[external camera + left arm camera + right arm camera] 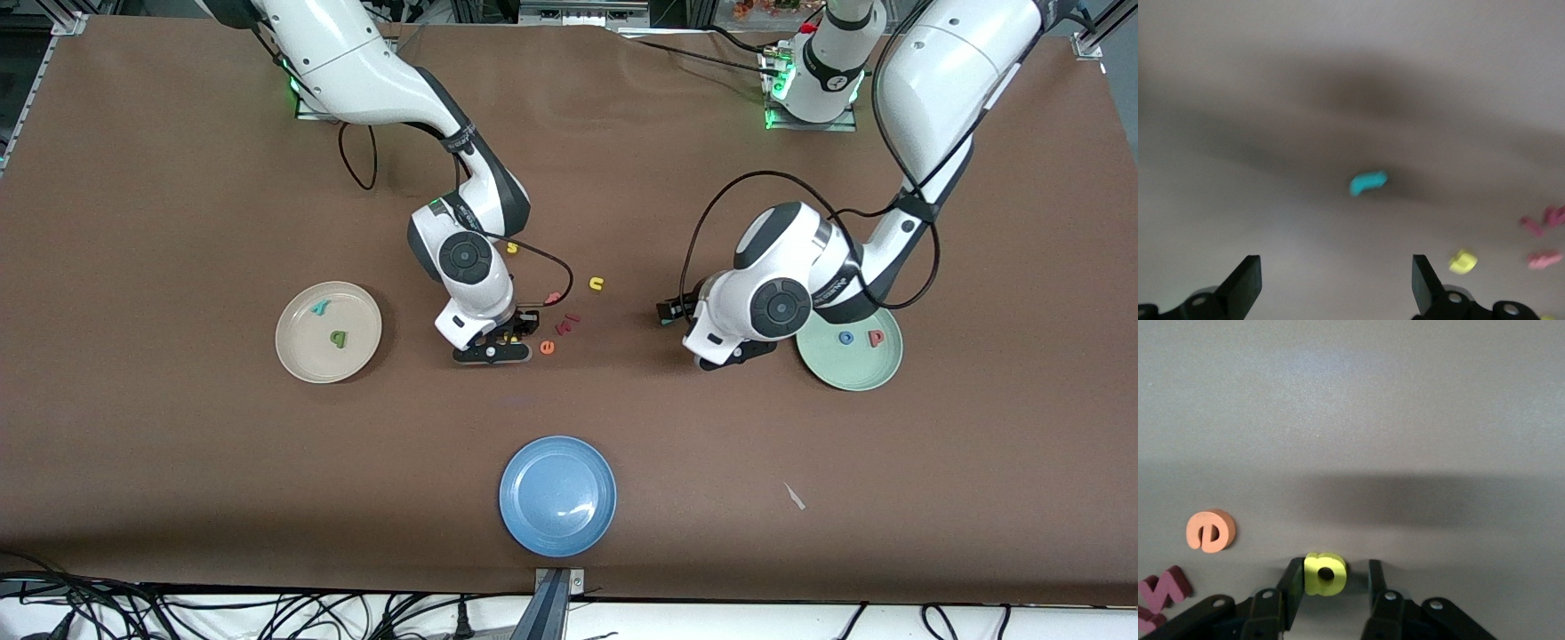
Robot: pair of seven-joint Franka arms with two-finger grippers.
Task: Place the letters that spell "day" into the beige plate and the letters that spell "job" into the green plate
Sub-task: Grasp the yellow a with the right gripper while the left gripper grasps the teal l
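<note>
Right wrist view: right gripper [1331, 577] fingers, apart, straddle small yellow foam letter a [1325, 573]; next, clamp and lift; left gripper [1337, 283] is moving, open

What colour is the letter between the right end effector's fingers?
Yellow; the a shows best in the right wrist view.

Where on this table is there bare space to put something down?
Bare brown table lies around the blue plate, and between it and the beige plate. It is crowded around the loose letters by the right gripper.
</note>
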